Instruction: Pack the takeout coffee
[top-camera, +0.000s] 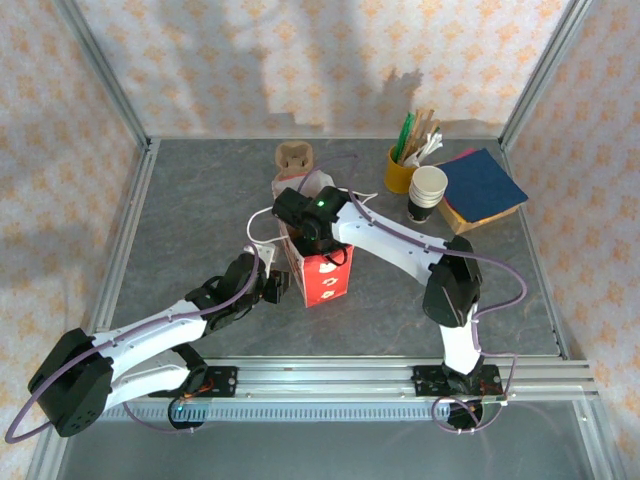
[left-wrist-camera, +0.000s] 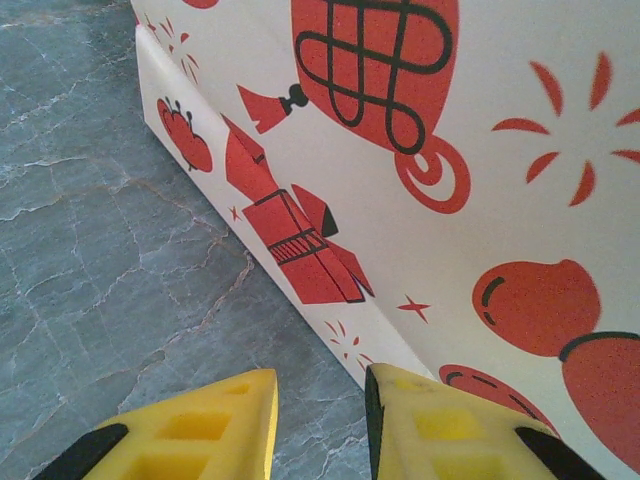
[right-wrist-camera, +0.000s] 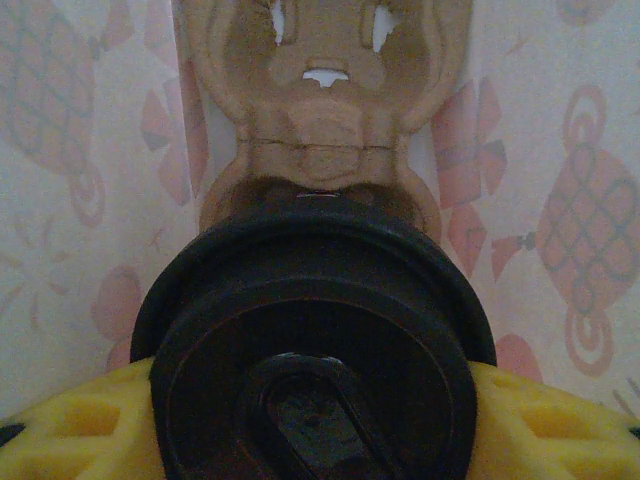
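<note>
The right gripper (right-wrist-camera: 315, 425) has its yellow fingers (right-wrist-camera: 70, 430) squeezed on both sides of the coffee cup (right-wrist-camera: 315, 340). The cup's round, shiny black lid sits inside the thin paper bag (top-camera: 325, 280), by a brown cardboard holder (right-wrist-camera: 325, 100). The left gripper (left-wrist-camera: 320, 420) holds its fingers a little apart on nothing, low over the gray, cracked-looking table (left-wrist-camera: 100, 220) beside the bag's flat white side.
</note>
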